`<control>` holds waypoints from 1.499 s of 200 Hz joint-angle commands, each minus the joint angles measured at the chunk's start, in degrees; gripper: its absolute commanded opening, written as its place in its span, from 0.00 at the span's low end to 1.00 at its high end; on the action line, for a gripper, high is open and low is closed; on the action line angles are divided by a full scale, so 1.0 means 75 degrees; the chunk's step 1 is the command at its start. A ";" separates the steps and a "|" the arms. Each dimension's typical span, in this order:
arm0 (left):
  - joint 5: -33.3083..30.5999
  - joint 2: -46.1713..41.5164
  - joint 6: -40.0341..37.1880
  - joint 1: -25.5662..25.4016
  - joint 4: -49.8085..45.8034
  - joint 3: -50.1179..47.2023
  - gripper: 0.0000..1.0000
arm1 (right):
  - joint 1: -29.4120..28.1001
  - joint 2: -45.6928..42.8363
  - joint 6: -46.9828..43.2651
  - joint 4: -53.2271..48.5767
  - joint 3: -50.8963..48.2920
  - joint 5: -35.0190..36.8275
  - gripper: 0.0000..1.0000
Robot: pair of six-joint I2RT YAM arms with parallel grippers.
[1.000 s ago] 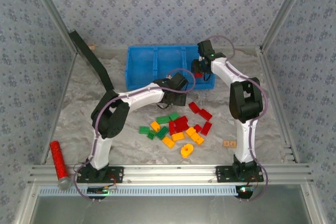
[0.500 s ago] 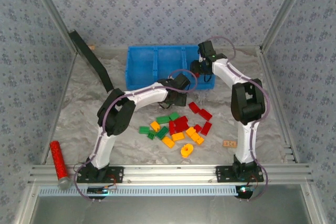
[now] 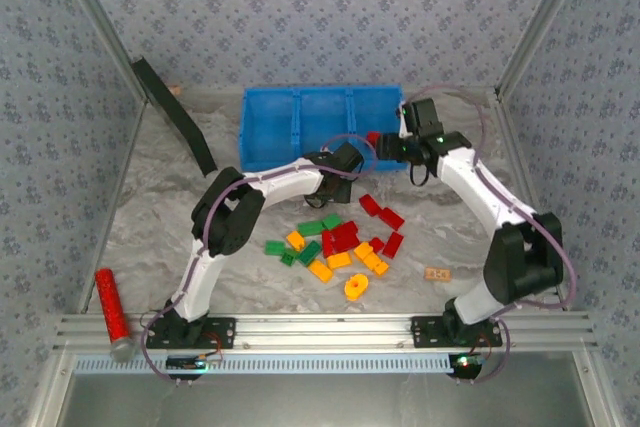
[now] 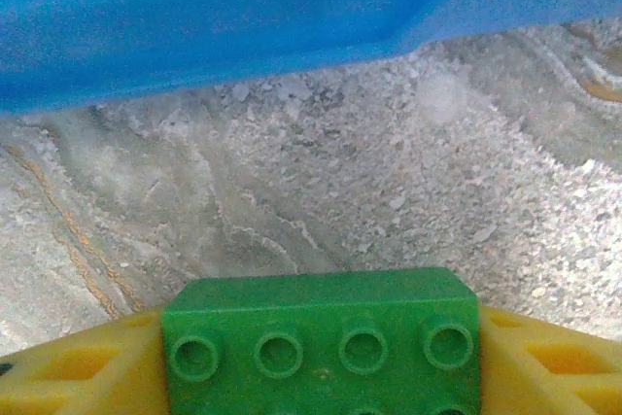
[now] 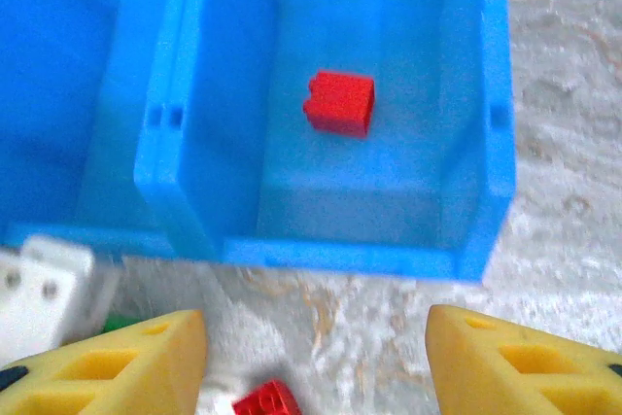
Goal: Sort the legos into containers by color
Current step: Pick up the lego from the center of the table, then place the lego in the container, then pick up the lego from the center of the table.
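Blue bin [image 3: 270, 132], split into three open compartments, sits toward the far side of the marbled table [image 3: 150, 217]. The left claw [image 4: 321, 328] is down at the bin's near wall, clamped on a green brick [image 4: 321, 357] that fills the gap between its yellow fingers [image 4: 78, 371], studs facing the wrist camera. The right claw [image 5: 316, 357] hovers over the near edge of the bin's right-hand compartment, its fingers [image 5: 525, 357] spread wide apart with nothing between them. One red brick [image 5: 338, 102] lies on the floor of that compartment. Another small red piece [image 5: 264, 400] lies on the table just outside the bin's near wall. The remaining legos [image 3: 340, 242], red, green and yellow-orange, lie in a loose scatter on the table on the near side of the bin.
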State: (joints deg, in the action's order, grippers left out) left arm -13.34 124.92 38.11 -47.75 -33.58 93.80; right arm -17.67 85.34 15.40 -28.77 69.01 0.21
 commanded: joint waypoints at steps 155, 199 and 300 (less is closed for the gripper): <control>-0.0500 -0.0949 -0.1430 0.0734 -0.0205 0.1849 0.58 | -0.1545 -0.0746 -0.1374 0.0558 -0.2281 -0.0020 0.70; -0.0300 -0.0066 -0.1777 0.1230 -0.0301 0.3009 0.56 | -0.1767 0.0261 -0.1647 0.0677 -0.1738 0.0228 0.72; -0.0137 0.2022 -0.1925 0.1430 -0.1354 0.5191 0.56 | -0.1928 0.1771 -0.2116 0.0751 -0.0944 0.0431 0.72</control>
State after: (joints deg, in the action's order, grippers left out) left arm -15.42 138.12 23.79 -37.50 -40.58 129.05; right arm -31.81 96.84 1.34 -22.44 59.29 2.39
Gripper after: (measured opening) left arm 0.626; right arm 0.718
